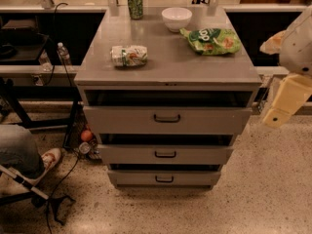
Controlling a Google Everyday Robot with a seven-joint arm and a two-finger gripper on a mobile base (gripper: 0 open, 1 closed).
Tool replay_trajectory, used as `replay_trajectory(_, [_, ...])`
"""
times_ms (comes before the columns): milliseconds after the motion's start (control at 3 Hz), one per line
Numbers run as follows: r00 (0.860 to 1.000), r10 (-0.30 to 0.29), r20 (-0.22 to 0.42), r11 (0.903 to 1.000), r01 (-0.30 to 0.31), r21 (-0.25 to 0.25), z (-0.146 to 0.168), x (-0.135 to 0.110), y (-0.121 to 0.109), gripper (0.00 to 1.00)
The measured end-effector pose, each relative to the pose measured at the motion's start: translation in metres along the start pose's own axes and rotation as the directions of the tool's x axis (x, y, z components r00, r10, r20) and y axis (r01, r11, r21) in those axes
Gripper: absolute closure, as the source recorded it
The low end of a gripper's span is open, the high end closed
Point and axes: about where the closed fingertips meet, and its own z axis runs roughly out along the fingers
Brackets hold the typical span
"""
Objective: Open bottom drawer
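Speckled floor (pixel 273 194) carries one cabinet (pixel 165 62) with three drawers, the bottom drawer (pixel 164 178) lowest. Right of it the arm (pixel 300 38) slants down, its tool (pixel 285 101) apart from the cabinet; its grip I cannot tell.

Warm, rather dim light falls from above and leaves a soft sheen on the grey bench (pixel 165 69). Deep shadow fills the gap above the bottom drawer (pixel 141 178). The claw (pixel 285 101), at the right edge beside the bench, catches the light and shows pale.
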Motion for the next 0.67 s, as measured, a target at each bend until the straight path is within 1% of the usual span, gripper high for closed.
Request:
replay_trajectory(333, [0.998, 0.02, 0.056, 0.9974, -0.016, -0.07, 0.056, 0.016, 0.009, 0.0])
replay_trajectory(667, [0.992, 0.053, 0.118, 0.992, -0.039, -0.12, 0.106, 0.032, 0.025, 0.0])
